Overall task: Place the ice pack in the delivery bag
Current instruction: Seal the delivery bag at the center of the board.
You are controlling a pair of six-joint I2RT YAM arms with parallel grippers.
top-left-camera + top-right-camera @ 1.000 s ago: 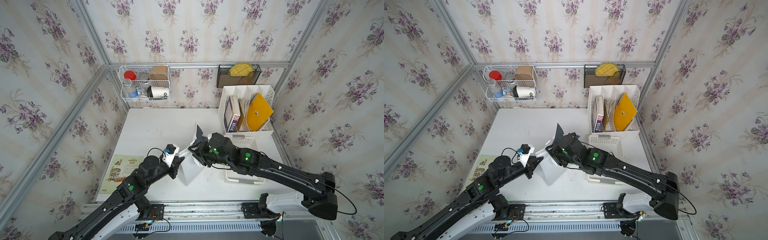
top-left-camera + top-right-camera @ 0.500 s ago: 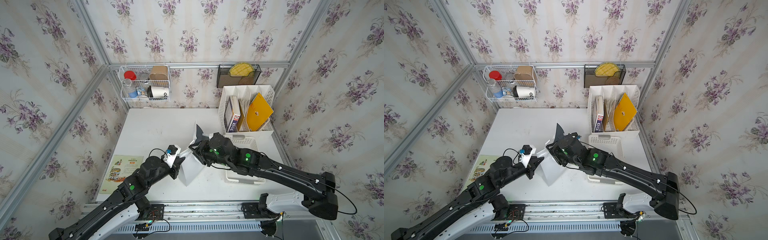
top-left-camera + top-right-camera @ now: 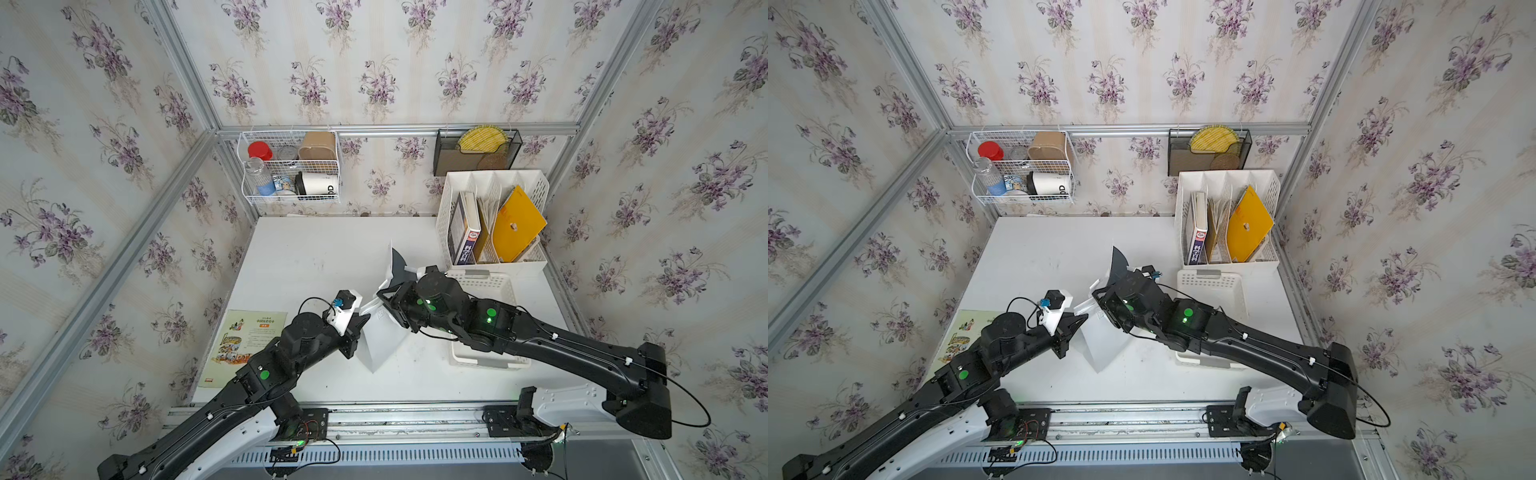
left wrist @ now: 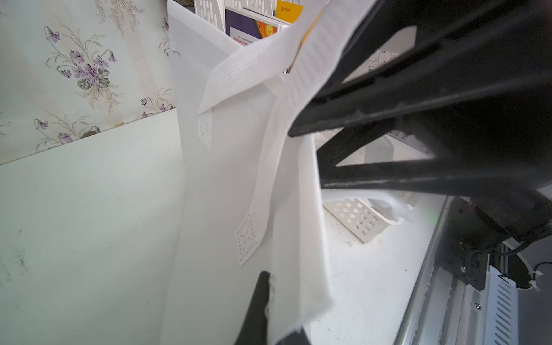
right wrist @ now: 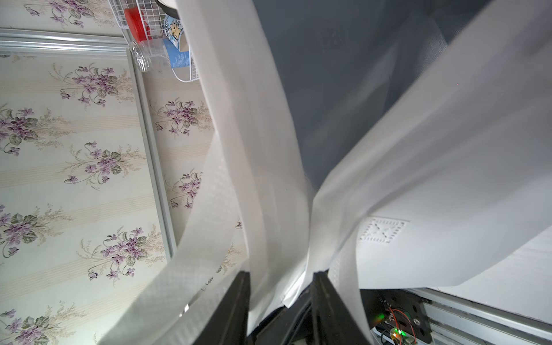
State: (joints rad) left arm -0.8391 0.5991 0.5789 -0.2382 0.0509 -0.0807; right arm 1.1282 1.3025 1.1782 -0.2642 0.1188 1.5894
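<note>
The white delivery bag (image 3: 380, 340) (image 3: 1100, 345) stands mid-table between my two arms. My left gripper (image 3: 365, 319) (image 3: 1084, 319) (image 4: 274, 316) is shut on the bag's near side edge (image 4: 224, 194). My right gripper (image 3: 381, 291) (image 3: 1097, 291) (image 5: 280, 274) sits at the bag's top rim. Its jaws stand a little apart, with a fold of the white rim hanging between them. The grey foil lining (image 5: 328, 74) and a strap handle (image 5: 209, 239) show in the right wrist view. The ice pack does not show clearly. A blurred soft whitish shape (image 4: 388, 206) shows in front of the tray.
A low white perforated tray (image 3: 490, 286) (image 3: 1212, 286) (image 4: 358, 221) lies right of the bag, partly under my right arm. Behind it stands a white file rack (image 3: 536, 195) with books. A leaflet (image 3: 245, 345) lies front left. A wire basket (image 3: 291, 170) hangs on the back wall.
The right gripper's jaws have drawn closer together around the bag's rim. Both arms and the bag have barely moved.
</note>
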